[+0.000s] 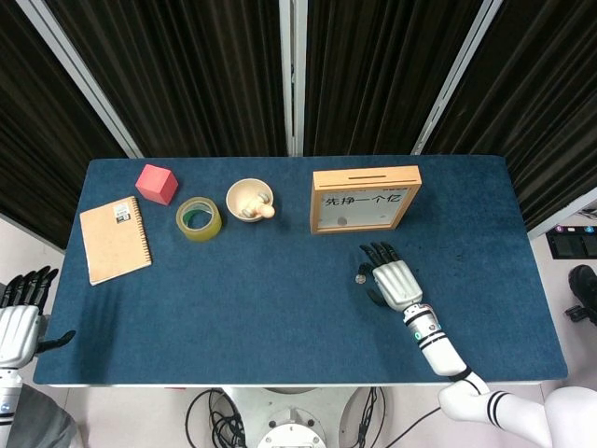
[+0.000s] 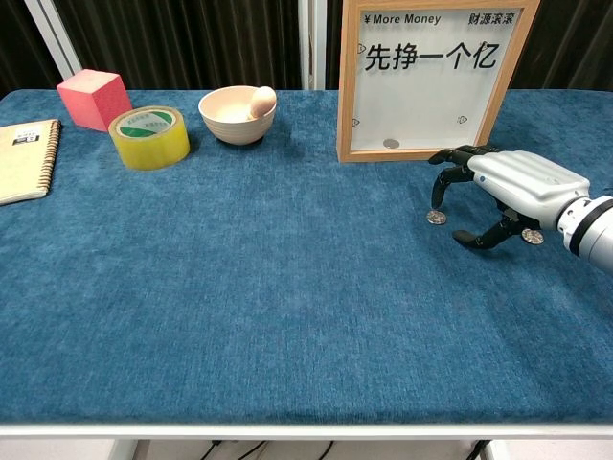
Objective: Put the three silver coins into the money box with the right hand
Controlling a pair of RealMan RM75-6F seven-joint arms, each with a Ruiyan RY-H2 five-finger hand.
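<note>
My right robot hand (image 2: 512,192) has a smooth, silver-white back, shaped like a shell. Its fingers (image 2: 450,156) are black and thin, and the thumb (image 2: 484,237) is black too. Behind my robot hand comes a round silver wrist with a black ring on it. My right arm (image 1: 438,350) is white with dark bands and a small green spot near the wrist. Further back the arm gets fat and white, with black stripes. My left robot hand (image 1: 17,322) looks the same: a pale silver back and black fingers.
</note>
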